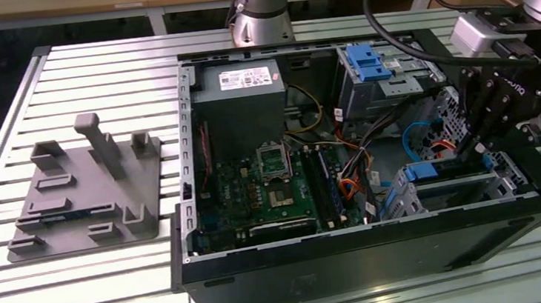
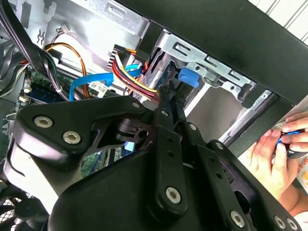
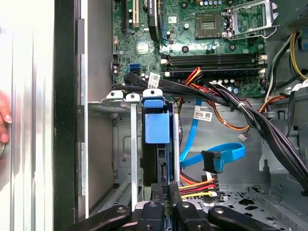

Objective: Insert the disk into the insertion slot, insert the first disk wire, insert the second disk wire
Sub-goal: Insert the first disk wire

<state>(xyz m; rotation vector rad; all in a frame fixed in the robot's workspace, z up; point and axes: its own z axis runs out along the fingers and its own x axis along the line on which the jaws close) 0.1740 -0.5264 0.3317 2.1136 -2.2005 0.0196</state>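
The disk, with its blue carrier [image 1: 441, 172] [image 3: 157, 127] [image 2: 188, 77], sits inside the insertion slot, a grey metal cage [image 1: 513, 173] [image 3: 120, 102] [image 2: 211, 65] at the case's front corner. My gripper [image 1: 471, 151] [image 3: 164, 190] [image 2: 166, 94] reaches down to the disk's rear end. Its fingers are pressed together on the end of the first disk wire [image 3: 195, 185] [image 2: 137, 79], whose red and orange strands run into the fingertips; the plug itself is hidden between them. The second disk wire [image 3: 214, 161] [image 2: 79, 86] [image 1: 411, 138], a blue cable with a dark plug, lies loose beside the disk.
A thick black cable bundle [image 3: 240, 110] crosses above the disk. The motherboard [image 1: 274, 188], the power supply [image 1: 239, 80] and a silver bay with a blue latch [image 1: 371, 63] stand in the case. A grey fixture [image 1: 86, 191] stands at the exterior view's left. A person's hand [image 2: 274, 154] is outside the case.
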